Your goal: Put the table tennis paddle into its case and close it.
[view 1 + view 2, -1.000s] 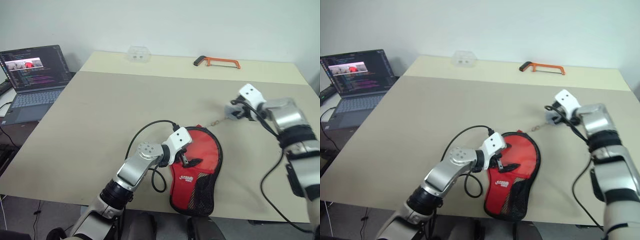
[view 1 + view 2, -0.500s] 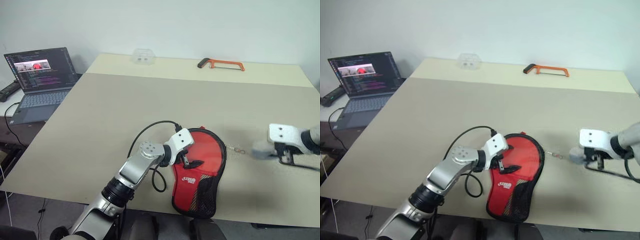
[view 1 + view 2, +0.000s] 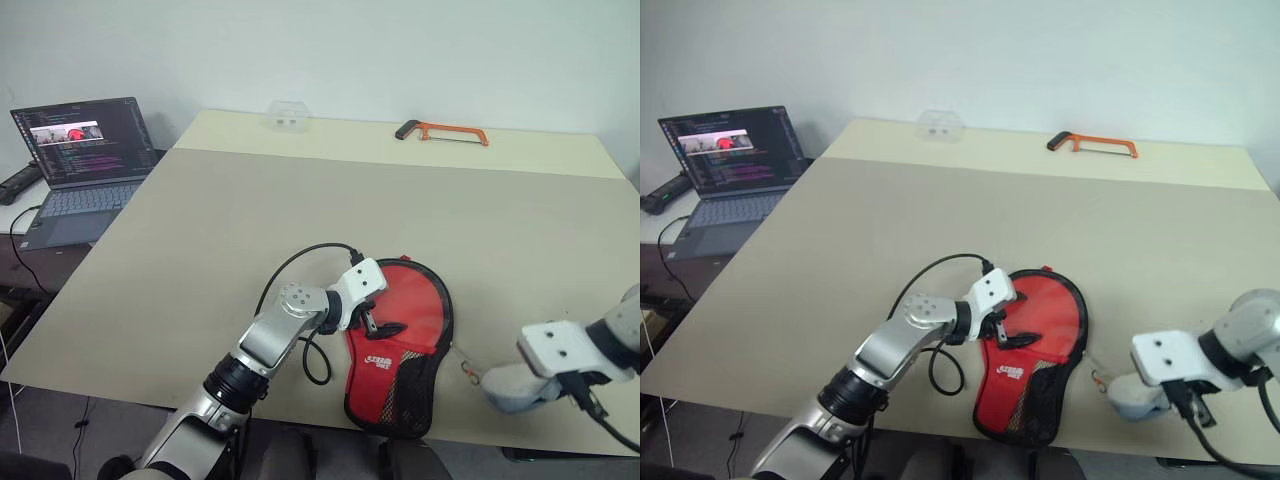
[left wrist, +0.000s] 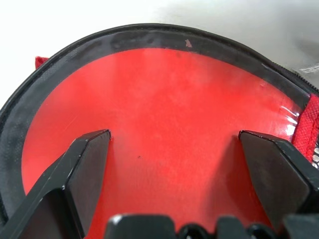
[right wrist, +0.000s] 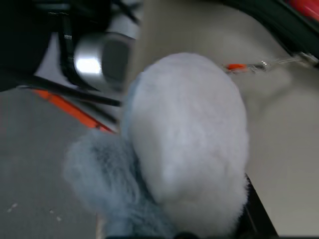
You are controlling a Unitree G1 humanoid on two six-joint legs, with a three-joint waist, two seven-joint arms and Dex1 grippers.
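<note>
The case lies flat near the table's front edge, red side up, with its white logo and black mesh pocket toward me. My left gripper rests on its round red part, open, the fingers spread on the red surface. My right gripper is low at the front right, shut on the case's grey plush charm. A thin chain runs from the charm back to the case's right rim. The plush sits right against that gripper in its wrist view. The table tennis paddle is hidden.
A laptop stands open off the table's left side. An orange hacksaw and a clear plastic box lie along the far edge. The case's narrow end reaches the table's front edge.
My right gripper has carried the charm from beyond the case's far right corner back to the front right edge, the chain following round the rim. The left gripper stayed put.
</note>
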